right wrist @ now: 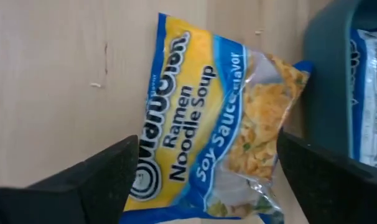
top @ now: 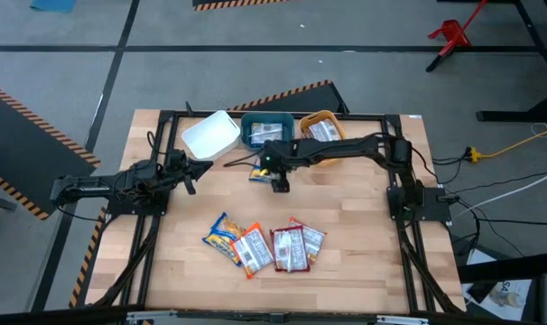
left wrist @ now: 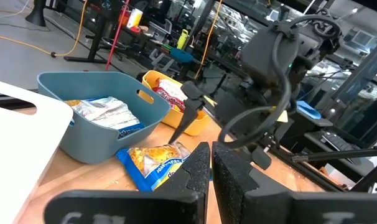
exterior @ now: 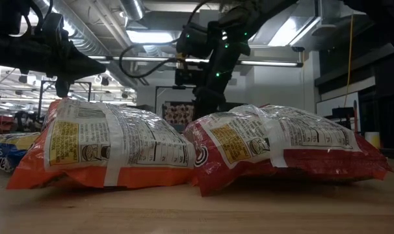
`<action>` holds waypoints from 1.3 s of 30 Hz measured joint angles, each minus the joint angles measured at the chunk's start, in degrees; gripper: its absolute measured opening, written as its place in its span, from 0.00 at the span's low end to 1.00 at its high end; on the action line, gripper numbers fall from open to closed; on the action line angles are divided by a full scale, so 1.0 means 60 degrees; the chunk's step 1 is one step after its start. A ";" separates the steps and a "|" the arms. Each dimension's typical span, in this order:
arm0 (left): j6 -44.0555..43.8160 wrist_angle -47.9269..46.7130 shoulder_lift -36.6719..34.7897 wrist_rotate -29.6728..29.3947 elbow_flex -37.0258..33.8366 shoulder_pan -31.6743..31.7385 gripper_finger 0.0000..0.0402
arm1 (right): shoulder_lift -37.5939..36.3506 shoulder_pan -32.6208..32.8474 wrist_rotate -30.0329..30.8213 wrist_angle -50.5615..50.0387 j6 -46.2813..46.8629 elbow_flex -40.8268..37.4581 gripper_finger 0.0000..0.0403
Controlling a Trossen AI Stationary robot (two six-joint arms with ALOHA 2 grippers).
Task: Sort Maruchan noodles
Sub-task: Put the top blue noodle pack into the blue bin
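Blue-and-yellow plastic ramen packet (right wrist: 210, 118) flat on table beside teal plastic bin (top: 266, 132), directly under right gripper (right wrist: 204, 171); fingers spread, straddling its width. Left gripper (left wrist: 210, 180) farther, fingers pressed together.

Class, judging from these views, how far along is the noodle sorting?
Done: packets lie in the teal bin and orange bin. In hand: the open right gripper hovers over a blue soy sauce packet beside the teal bin. Left: four packets mid-table; white bin looks empty.
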 joint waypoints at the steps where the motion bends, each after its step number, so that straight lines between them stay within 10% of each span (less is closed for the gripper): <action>1: 0.0000 0.0000 0.0001 0.0000 0.0000 0.0000 0.03 | 0.0000 0.0000 0.0011 0.0010 0.0002 0.0003 0.89; 19: 0.0228 0.0000 0.0001 0.0000 0.0000 0.0000 0.03 | 0.0011 0.0004 0.1024 0.0986 -0.0156 0.0182 0.92; 39: 0.0531 -0.0004 0.0001 0.0070 0.0000 0.0000 0.03 | 0.0135 -0.0258 -0.0157 -0.0892 0.0466 0.0744 0.97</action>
